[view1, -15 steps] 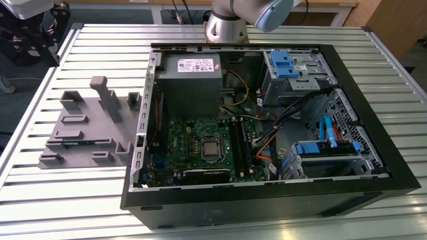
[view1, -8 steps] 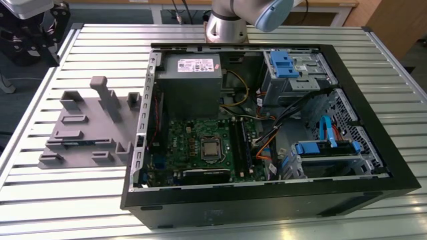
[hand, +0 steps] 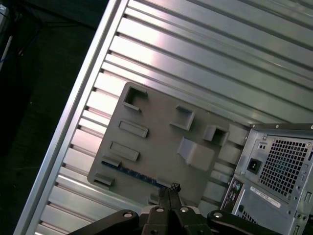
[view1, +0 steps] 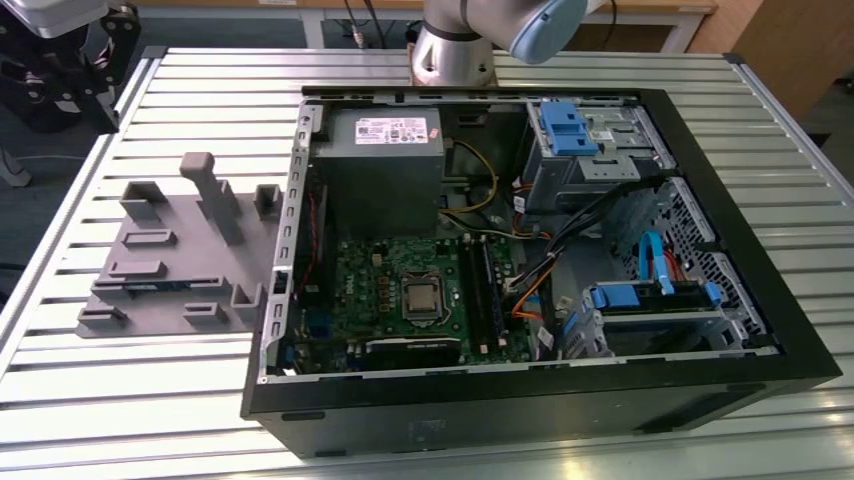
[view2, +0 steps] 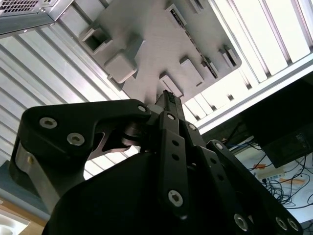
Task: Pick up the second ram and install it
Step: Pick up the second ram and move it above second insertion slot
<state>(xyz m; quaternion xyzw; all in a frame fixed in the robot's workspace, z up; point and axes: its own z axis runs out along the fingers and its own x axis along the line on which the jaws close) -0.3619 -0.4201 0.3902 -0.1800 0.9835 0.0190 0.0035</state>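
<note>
On my slatted aluminium table I count one grey plastic holder block, one thin blue ram strip slotted along its edge, one open black computer case beside it, and my gripper above it, fingers pinched together, empty.

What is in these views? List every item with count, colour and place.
second ram: one, blue, seated in the holder block along one edge
holder block: one, grey, on the table, exterior view's left of the case
computer case: one, black, open, mid-table
power supply: one, grey, inside the case
motherboard: one, green, inside the case
drive brackets: two, blue, inside the case
table: one, silver, slatted
arm: one, silver, behind the case
gripper: one, black, shut, empty, above the holder block
</note>
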